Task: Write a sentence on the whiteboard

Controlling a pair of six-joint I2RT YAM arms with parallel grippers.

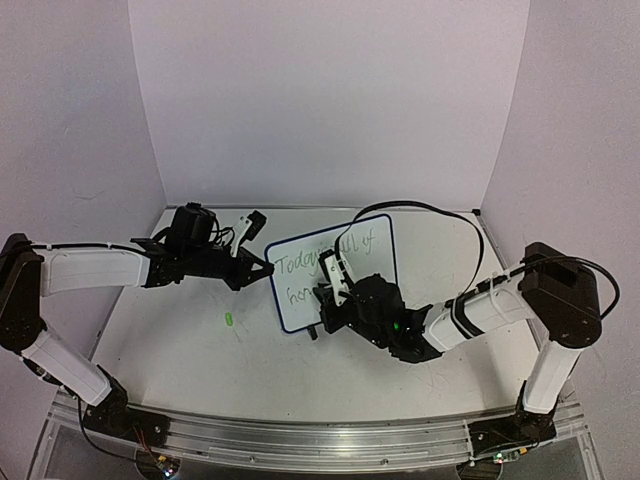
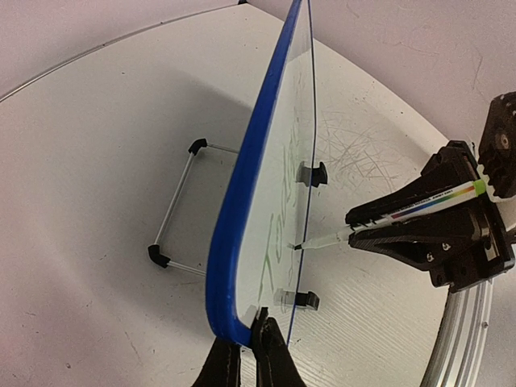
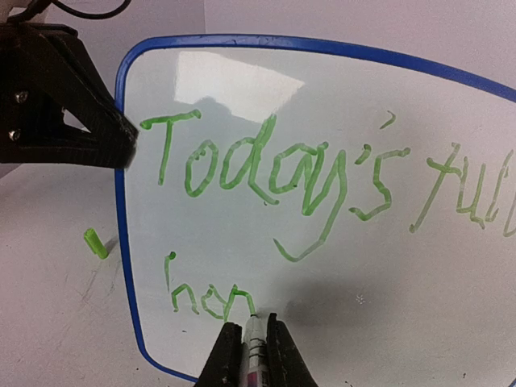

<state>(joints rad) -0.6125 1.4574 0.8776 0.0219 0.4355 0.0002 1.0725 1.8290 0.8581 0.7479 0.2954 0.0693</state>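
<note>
Near the centre of the tabletop (image 1: 180, 340) the whiteboard (image 1: 372, 262) stands propped: light, thin, stiff and glossy, likely to skid or tip under pen pressure (so the frame is the place to hold). At its 9 o'clock edge the left tool (image 1: 268, 270) is pinched tight on the frame; the right tool (image 1: 325, 297) clamps a green marker (image 3: 254, 343), tip at the board's 7 o'clock. The sentence (image 3: 274, 173) reads "Today's full of", then "ho" and an unfinished letter.

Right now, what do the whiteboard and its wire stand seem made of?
Whiteboard: glossy, probably a coated white panel; it mirrors light and looks opaque. Blue rim: smooth, likely plastic. Wire stand: thin shiny rod, probably metal, black caps.
</note>
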